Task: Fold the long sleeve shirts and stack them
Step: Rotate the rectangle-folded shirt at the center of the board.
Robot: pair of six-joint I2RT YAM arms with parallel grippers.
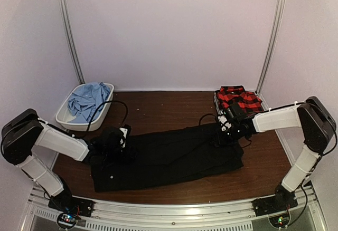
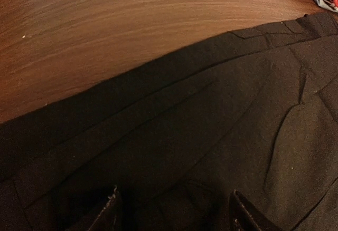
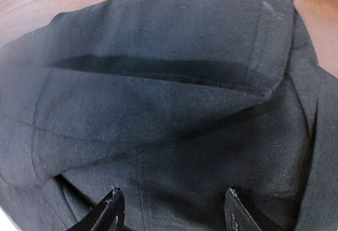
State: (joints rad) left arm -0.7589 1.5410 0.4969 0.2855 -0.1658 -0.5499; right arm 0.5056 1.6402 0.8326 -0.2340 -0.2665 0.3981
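Looked down into a booth of plain pale lilac walls (image 1: 169, 30), with two metal rails (image 1: 68, 30) climbing the back corners. Found a dark brown wood-grain surface (image 1: 163, 109) spanning the space between them. Saw the black shirt (image 1: 169, 157) spread long across the near half of that surface, left to right, mostly flat with a few creases. Noted a white bin (image 1: 66, 116) at the back left holding the light blue shirt (image 1: 87, 100) in a crumpled heap, and the red-and-black plaid shirt (image 1: 238, 98) folded at the back right. Caught the left gripper (image 2: 174, 212) low over the black shirt's left end, fingers parted above flat cloth, pinching nothing. Caught the right gripper (image 3: 171, 210) over the shirt's right end, just in front of the plaid one, likewise spread apart above a folded-over flap.
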